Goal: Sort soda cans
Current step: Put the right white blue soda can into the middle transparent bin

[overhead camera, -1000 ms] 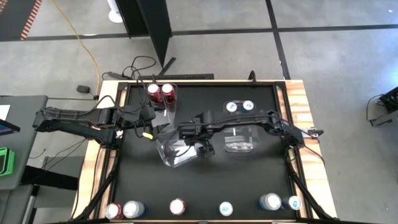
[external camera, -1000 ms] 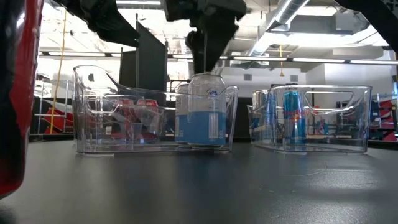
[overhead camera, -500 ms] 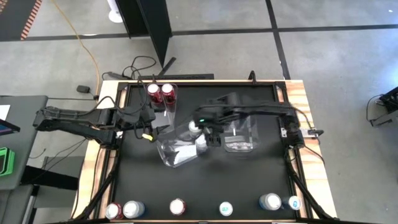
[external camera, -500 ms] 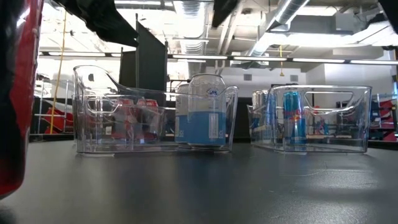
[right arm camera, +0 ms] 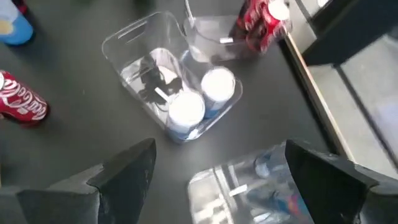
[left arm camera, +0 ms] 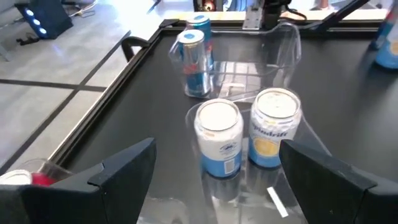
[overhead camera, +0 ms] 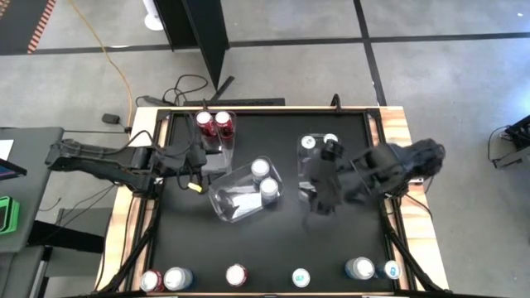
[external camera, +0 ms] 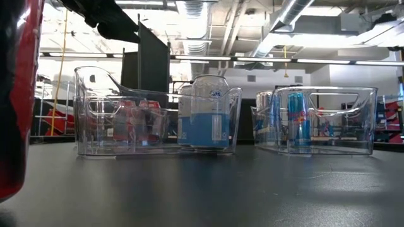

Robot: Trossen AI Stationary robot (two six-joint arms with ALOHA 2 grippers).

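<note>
The right gripper hangs above the right-hand clear bin, fingers spread wide and holding nothing. Under and just behind it, two slim dark blue cans stand at that bin's far end. Off toward the left arm, the tilted middle bin holds two silver-white and light blue cans, upright and side by side at its far-right end. The left gripper waits with fingers wide apart and empty, just beside that bin's far-left corner; two red cans stand in the bin behind it. Six more cans line the table's front edge, well apart from both grippers.
</note>
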